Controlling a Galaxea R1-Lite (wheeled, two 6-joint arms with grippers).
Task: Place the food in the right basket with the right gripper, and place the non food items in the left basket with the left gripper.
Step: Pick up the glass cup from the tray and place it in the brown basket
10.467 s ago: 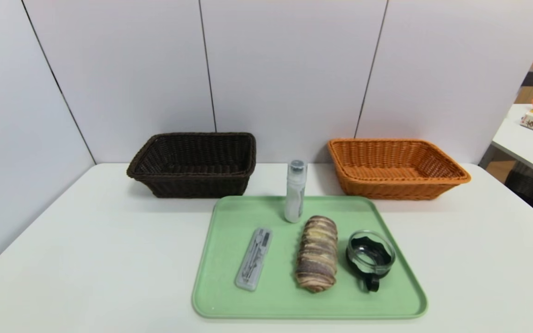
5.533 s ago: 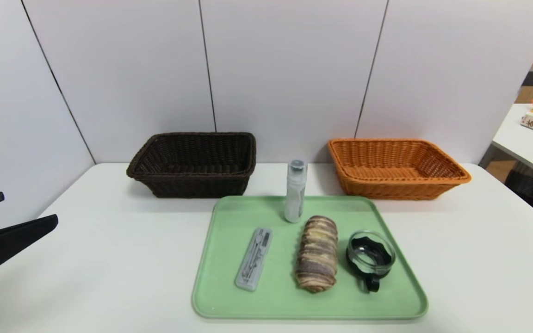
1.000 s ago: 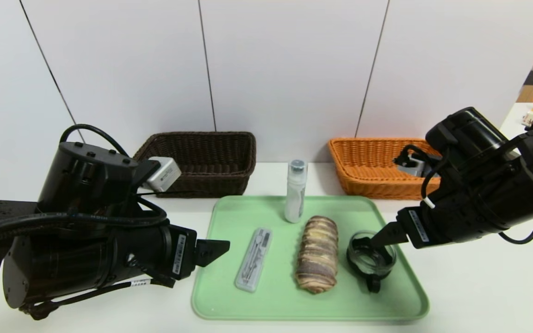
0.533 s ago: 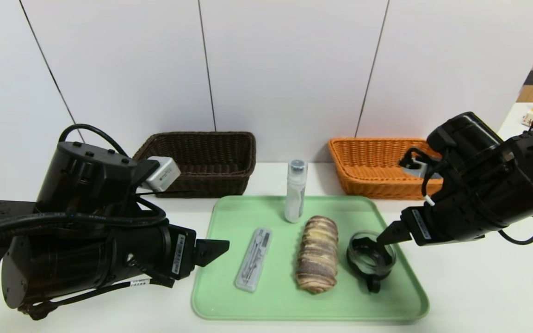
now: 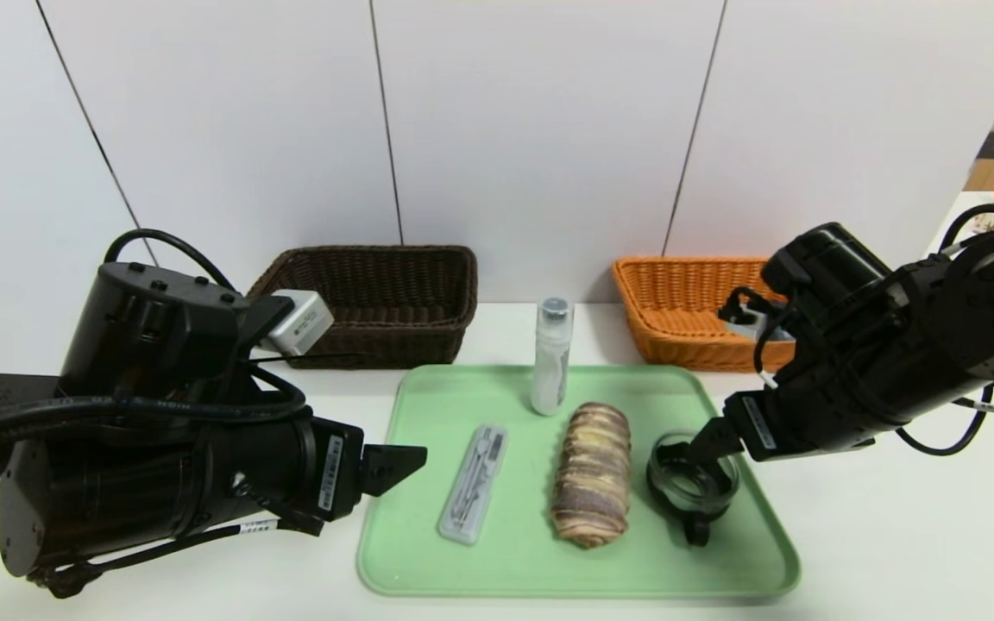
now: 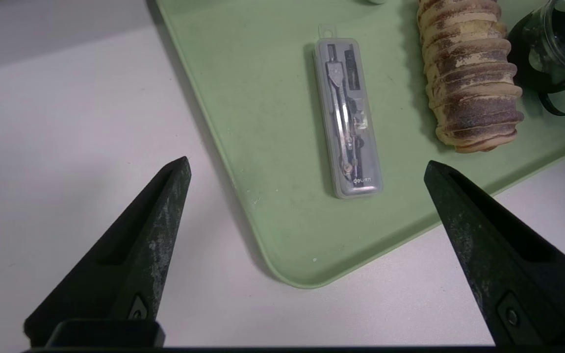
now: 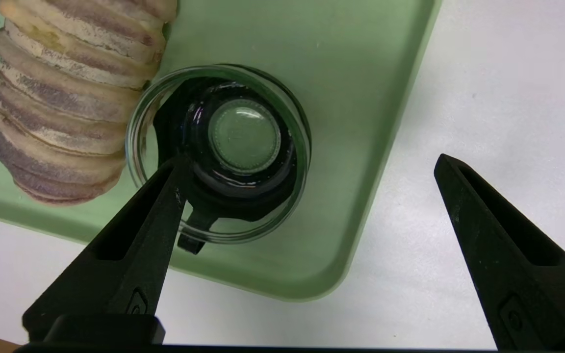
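The right gripper (image 7: 309, 159) hangs over the tray's right edge with its jaws wide apart, maybe to get the glass cup next. The left gripper (image 6: 308, 159) waits by the tray's (image 5: 579, 583) left edge, jaws wide apart too, likely for the flat case (image 5: 474, 484)

Bright, even light here; soft shadows fall beside my bread roll (image 6: 469, 78) and compass case (image 6: 348, 117), glare glints off the glass cup (image 7: 243, 135), and the white surface (image 5: 894, 535) looks nearly washed out.
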